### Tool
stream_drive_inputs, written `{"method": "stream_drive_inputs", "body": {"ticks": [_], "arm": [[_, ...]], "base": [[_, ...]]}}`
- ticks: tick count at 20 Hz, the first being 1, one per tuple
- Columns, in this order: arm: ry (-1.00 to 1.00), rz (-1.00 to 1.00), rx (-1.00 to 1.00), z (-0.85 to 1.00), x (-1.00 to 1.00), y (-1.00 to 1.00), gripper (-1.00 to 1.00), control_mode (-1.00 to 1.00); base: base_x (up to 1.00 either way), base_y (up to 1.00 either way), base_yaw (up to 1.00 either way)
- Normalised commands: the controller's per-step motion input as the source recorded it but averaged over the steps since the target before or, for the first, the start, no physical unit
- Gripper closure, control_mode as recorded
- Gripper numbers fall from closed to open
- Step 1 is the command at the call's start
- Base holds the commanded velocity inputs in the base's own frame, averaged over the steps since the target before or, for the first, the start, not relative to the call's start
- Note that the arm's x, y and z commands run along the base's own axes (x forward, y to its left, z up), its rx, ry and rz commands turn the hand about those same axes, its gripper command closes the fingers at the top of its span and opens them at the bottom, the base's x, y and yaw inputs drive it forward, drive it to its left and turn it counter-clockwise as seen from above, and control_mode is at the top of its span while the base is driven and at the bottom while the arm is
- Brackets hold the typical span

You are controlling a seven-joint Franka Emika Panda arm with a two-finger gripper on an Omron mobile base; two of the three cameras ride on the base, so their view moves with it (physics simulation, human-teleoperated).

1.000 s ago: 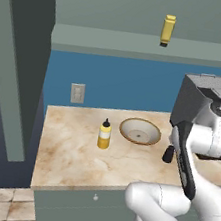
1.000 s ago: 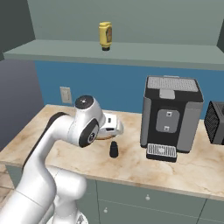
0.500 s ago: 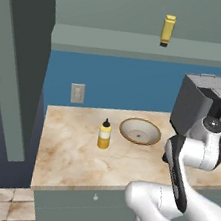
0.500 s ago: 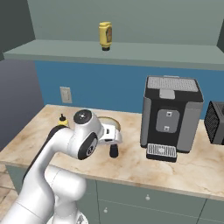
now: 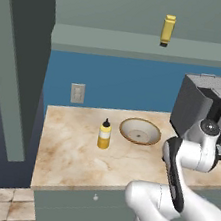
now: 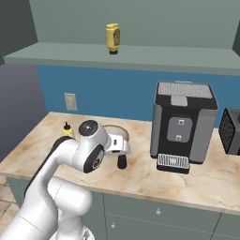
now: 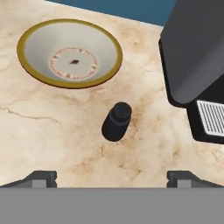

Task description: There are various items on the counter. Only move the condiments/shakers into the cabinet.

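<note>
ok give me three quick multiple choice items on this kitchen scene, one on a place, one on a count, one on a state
1. Where is the plain yellow bottle?
A. in the bowl
B. on the cabinet shelf
C. on the coffee machine

2. How many condiment containers stand on the counter?
A. two
B. three
C. none

3. The pincer is:
A. shut on the shaker
B. shut on nothing
C. open above the shaker

Key: 1 B, it stands on the shelf; 2 A, the nozzle bottle and black shaker; 3 C, fingertips stand wide apart, shaker untouched.
</note>
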Motion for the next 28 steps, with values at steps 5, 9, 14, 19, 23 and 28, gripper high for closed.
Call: {"method": "stream_drive_inputs", "body": {"ticks": [5, 9, 14, 19, 23, 28], "arm": [[0.0, -0.03, 0.15, 0.0, 0.1, -0.12, -1.0, -1.0], [0.0, -0.07, 0.15, 0.0, 0.01, -0.12, -1.0, -1.0], [0.0, 0.0, 0.0, 0.0, 0.02, 0.0, -1.0, -1.0], [0.0, 0.0, -0.01, 0.0, 0.15, 0.0, -1.0, -1.0], [0.0, 0.0, -0.03, -0.1, 0.17, 0.0, -1.0, -1.0], [0.02, 0.0, -0.05, -0.21, 0.1, 0.0, -1.0, -1.0]], "base": [[0.0, 0.0, 0.0], [0.0, 0.0, 0.0], [0.0, 0.0, 0.0], [0.0, 0.0, 0.0], [0.0, 0.0, 0.0], [0.0, 0.0, 0.0]]}}
